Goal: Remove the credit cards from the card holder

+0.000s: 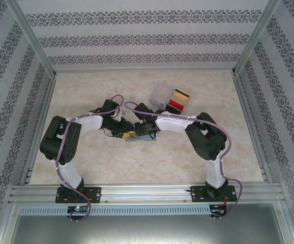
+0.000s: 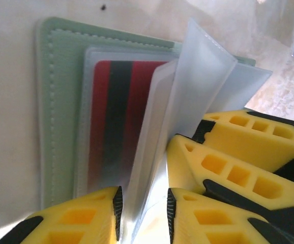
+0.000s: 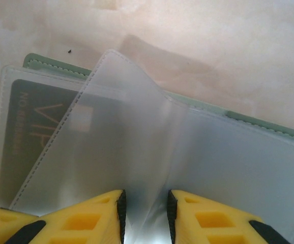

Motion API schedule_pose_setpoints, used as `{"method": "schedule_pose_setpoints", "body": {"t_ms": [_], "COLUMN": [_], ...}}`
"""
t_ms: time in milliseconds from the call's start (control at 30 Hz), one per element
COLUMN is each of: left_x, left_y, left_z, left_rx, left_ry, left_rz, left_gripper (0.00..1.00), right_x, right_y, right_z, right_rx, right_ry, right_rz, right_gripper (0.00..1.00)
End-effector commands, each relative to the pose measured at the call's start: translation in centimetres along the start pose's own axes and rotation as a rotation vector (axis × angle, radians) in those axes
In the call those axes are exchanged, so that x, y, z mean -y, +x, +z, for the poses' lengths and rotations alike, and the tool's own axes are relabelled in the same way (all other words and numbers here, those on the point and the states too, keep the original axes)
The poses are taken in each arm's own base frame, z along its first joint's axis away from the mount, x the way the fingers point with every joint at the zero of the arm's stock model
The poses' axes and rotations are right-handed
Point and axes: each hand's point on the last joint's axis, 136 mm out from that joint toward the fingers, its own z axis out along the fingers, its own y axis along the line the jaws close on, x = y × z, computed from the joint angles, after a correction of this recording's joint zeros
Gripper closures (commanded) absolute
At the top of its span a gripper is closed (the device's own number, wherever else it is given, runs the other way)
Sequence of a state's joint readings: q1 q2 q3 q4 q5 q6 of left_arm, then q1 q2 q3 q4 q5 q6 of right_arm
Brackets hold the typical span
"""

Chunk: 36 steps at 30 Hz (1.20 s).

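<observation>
Card holder: the card holder (image 2: 60, 101) lies open in the middle of the table (image 1: 111, 162), between the two arms. Its green cover is down and the clear sleeves (image 2: 203, 76) are fanned upward.
Left fingers: the left fingers (image 2: 76, 223) are set narrow with one sleeve leaf standing in the gap. The pads don't look pressed onto it.
Right fingers: the right fingers (image 3: 81, 218) are narrow too, with another leaf between them and a sliver of space on either side.
Cards inside: a red striped card (image 2: 116, 127) sits in one sleeve and a dark card (image 3: 30, 132) lettered VIP in another.
Cards out: loose cards (image 1: 175, 105) lie in the clear tray (image 1: 159, 96) on the far side, well apart from the holder.
Handling: the holder looks light and would likely slide if tugged, so one arm should pin it. The sleeves are floppy, slick film. The cards look stiff, thin and slippery.
Where to grip: go for a card's bare edge at the sleeve mouth, not the film. I can't make out which side the mouth opens.
Room: there's open table all round the holder and the walls are well off. The two sets of fingers are crowded just beside each other, so there's little slack for a sideways pull.
</observation>
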<state>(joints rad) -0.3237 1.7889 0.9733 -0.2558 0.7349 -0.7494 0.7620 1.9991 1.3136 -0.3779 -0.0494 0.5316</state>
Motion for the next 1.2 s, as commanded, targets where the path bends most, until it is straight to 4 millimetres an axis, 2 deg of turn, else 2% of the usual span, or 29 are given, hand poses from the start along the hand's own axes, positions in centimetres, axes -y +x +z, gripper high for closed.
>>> {"method": "schedule_pose_setpoints", "body": {"t_ms": [0,100,233,533,667,800,933,1067,1167], "left_x": [2.9,3.3,4.4,8.3,9.1,8.9,8.1,6.1,4.4], "left_y": [-0.2,-0.1,0.0,0.4,0.5,0.2,-0.3,-1.2,-1.5], "left_z": [-0.7,-0.7,-0.5,0.4,1.5,1.8,1.1,0.0,0.0], "left_rx": [0.009,0.002,-0.006,-0.031,-0.050,-0.043,0.003,0.064,0.086], "left_ry": [0.080,0.099,0.145,0.225,0.228,0.212,0.154,0.074,0.006], "left_rz": [0.066,0.071,0.080,0.145,0.154,0.146,0.143,0.101,0.080], "left_gripper": [0.68,0.68,0.65,0.52,0.49,0.47,0.49,0.56,0.62], "right_x": [1.0,0.5,0.3,4.4,5.6,5.7,5.3,4.1,3.4], "right_y": [0.6,-0.1,-1.7,-2.4,-2.6,-2.6,-2.6,-2.4,-2.1], "right_z": [-0.3,-1.4,-3.9,-7.6,-8.8,-9.4,-9.2,-8.3,-7.2], "right_rx": [-0.016,0.005,0.084,0.240,0.293,0.314,0.301,0.264,0.223], "right_ry": [-0.006,-0.068,-0.120,-0.068,-0.044,-0.042,-0.054,-0.081,-0.092], "right_rz": [0.052,0.085,0.130,0.231,0.255,0.250,0.225,0.187,0.170], "right_gripper": [0.69,0.68,0.64,0.58,0.58,0.58,0.58,0.62,0.68]}}
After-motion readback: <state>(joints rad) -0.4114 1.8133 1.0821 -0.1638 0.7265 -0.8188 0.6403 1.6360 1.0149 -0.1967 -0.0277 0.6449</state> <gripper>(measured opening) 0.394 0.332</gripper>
